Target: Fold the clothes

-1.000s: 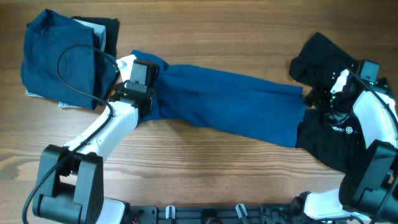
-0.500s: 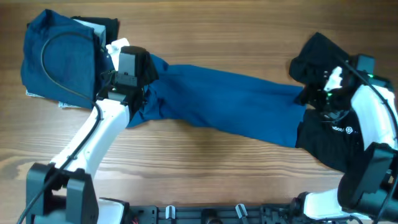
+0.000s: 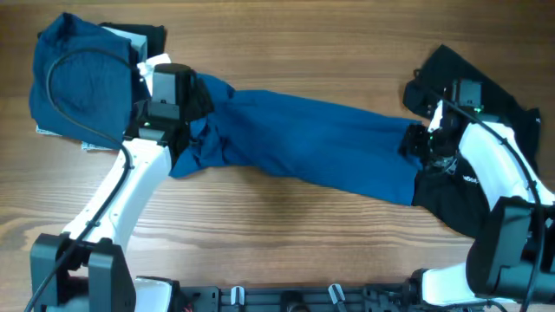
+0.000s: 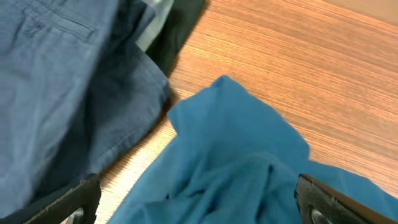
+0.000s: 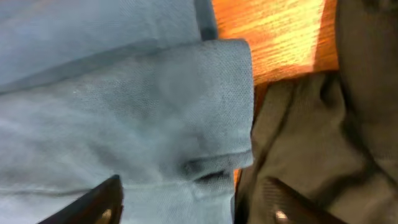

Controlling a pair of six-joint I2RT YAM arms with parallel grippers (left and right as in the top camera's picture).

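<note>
A medium-blue shirt (image 3: 312,143) lies stretched in a long band across the middle of the table. Its left end is bunched. My left gripper (image 3: 186,102) is open over that bunched end, with blue cloth (image 4: 236,137) lying between its jaws (image 4: 199,200). My right gripper (image 3: 421,143) is open at the shirt's right end. The shirt's folded edge (image 5: 124,106) and a black garment (image 5: 311,137) both lie between its jaws (image 5: 196,202). The black garment (image 3: 460,82) with small white print lies crumpled at the right and partly under the right arm.
A pile of darker blue clothes (image 3: 78,82) lies at the far left on black cloth (image 3: 154,39), close to the left gripper; it also shows in the left wrist view (image 4: 56,74). Bare wooden table (image 3: 286,225) runs along the front.
My left gripper has moved up and to the left toward the pile, and the shirt's left end has bunched. My right gripper has moved left from the black garment onto the shirt's right end.
</note>
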